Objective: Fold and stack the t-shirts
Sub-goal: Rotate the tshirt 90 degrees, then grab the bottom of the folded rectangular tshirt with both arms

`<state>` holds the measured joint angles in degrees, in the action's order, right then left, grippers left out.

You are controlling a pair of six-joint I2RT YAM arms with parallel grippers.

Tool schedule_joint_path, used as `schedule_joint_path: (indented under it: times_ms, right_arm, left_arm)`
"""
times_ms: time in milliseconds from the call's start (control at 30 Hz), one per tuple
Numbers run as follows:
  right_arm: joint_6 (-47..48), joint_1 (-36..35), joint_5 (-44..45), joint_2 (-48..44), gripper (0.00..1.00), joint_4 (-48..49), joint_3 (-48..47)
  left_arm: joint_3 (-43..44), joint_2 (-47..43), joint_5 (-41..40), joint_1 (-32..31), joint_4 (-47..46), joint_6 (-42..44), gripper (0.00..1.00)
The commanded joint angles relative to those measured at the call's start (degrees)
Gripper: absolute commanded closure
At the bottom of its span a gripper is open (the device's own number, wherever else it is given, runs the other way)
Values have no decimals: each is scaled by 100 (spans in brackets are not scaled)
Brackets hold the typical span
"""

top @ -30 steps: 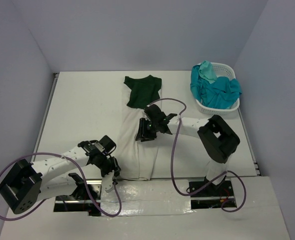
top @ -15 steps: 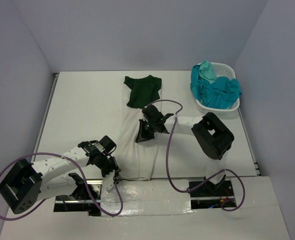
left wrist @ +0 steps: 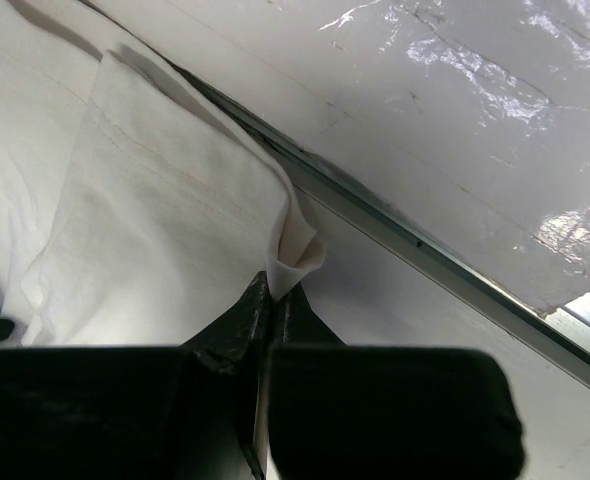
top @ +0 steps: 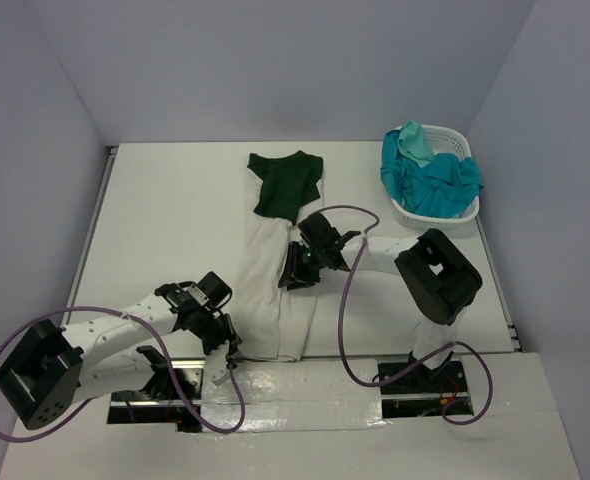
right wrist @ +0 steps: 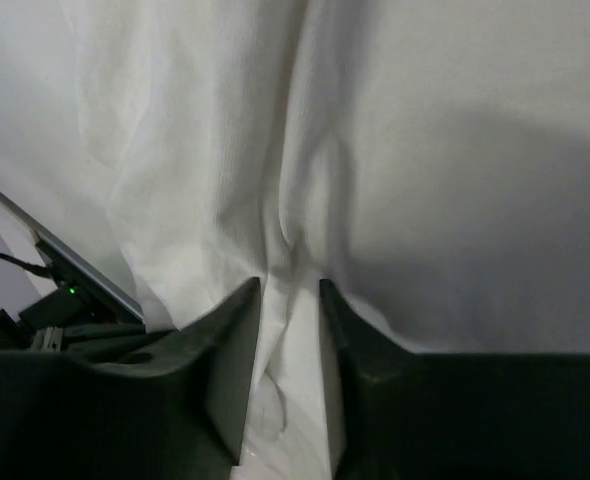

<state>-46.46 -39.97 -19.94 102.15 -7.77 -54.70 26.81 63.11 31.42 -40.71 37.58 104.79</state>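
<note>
white t-shirt (top: 275, 300) near corner is pinched by left gripper (left wrist: 272, 300), right gripper open over a mid fold, for folding over.

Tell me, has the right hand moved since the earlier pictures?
Yes. The right hand has shifted slightly right and toward the near edge over the white cloth t-shirt, judged against the folded dark green t-shirt.

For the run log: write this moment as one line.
left tool: pinching near corner of white t-shirt | right tool: open over white t-shirt fold mid-length | dark green t-shirt: folded, far end | teal t-shirts: in basket
</note>
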Motion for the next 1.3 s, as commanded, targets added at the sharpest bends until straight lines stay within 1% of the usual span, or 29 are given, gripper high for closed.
schedule_joint_path:
  times_ms: [0,33,100,133,167,233,267,333,367,433,467,533,633,767,833,867,900,933,967,1033,1100,1133,1200,1233,1267]
  right_arm:
    - [233,6,-273,-116,60,-39,-260]
    - [408,-11,-160,-186,50,-188,-287]
    - [532,-125,138,-729,43,-724,-156]
    - [567,-178,471,-1253,38,-935,-68]
    - [524,-248,639,-1537,37,-1354,54]
    - [375,-563,869,-2204,35,-1682,467]
    - [104,-678,904,-2347,35,-1901,773]
    - [-204,-968,739,-2550,35,-1974,1091]
    - [-536,-1056,555,-2568,36,-1922,1432]
    - [-846,-1188,404,-2551,38,-1747,1759]
    - [-1074,-1259,238,-2551,38,-1450,2048]
    - [-1225,-1277,132,-2516,38,-1080,2339]
    - [-1235,-1277,70,-2315,36,-877,2394]
    - [-1287,-1435,-360,-1989,35,-130,2367]
    - [-1445,-1444,-598,-1778,43,238,2419]
    - [-1506,-1435,-651,-1743,52,354,2472]
    - [-1611,-1444,-721,-1742,74,442,2534]
    - [-1630,-1426,-721,-1777,83,469,2621]
    - [-1621,-1418,-695,-1908,100,400,2648]
    - [-1481,-1383,-512,-2128,100,-28,2666]
    - [-1375,-1260,-449,-2575,100,-468,2657]
    - [-1236,-1198,-423,-2725,100,-636,2622]
    - [-1042,-1032,-344,-3147,100,-1023,2447]
    - [-928,-813,-317,-3244,100,-1416,2150]
    - [-622,-646,-291,-3315,100,-1612,1973]
  left_arm:
    - [-70,-115,356,-25,223,103,100]
    - [-53,-124,365,-34,241,103,100]
    - [-44,-159,443,-34,250,16,100]
    - [-35,-176,479,-34,206,-72,100]
    - [-18,-185,514,-34,153,-177,100]
    - [61,-212,593,-34,91,-415,100]
    - [79,-220,611,-34,109,-459,100]
    - [158,-247,646,-34,283,-390,100]
    - [149,-273,646,-25,346,-268,100]
    - [88,-299,576,-34,460,-170,100]
    - [62,-343,541,-34,469,-83,100]
    - [-17,-422,427,-34,522,23,100]
    - [-97,-536,365,-34,557,138,100]
    - [-97,-572,470,-34,478,7,100]
    - [-36,-563,514,-25,469,-108,100]
    - [26,-554,567,-34,443,-334,100]
    - [70,-554,593,-34,452,-424,100]
    - [114,-572,620,-25,495,-486,100]
    - [192,-607,689,-34,609,-634,100]
    - [281,-773,786,-34,732,-1002,100]
    - [421,-940,1006,-25,768,-1477,100]
    - [474,-1098,1067,-25,725,-2114,100]
    - [720,-1187,1199,-25,610,-2864,100]
    - [842,-1161,1200,-7,549,-3486,100]
    - [1122,-1109,1217,19,557,-3779,100]
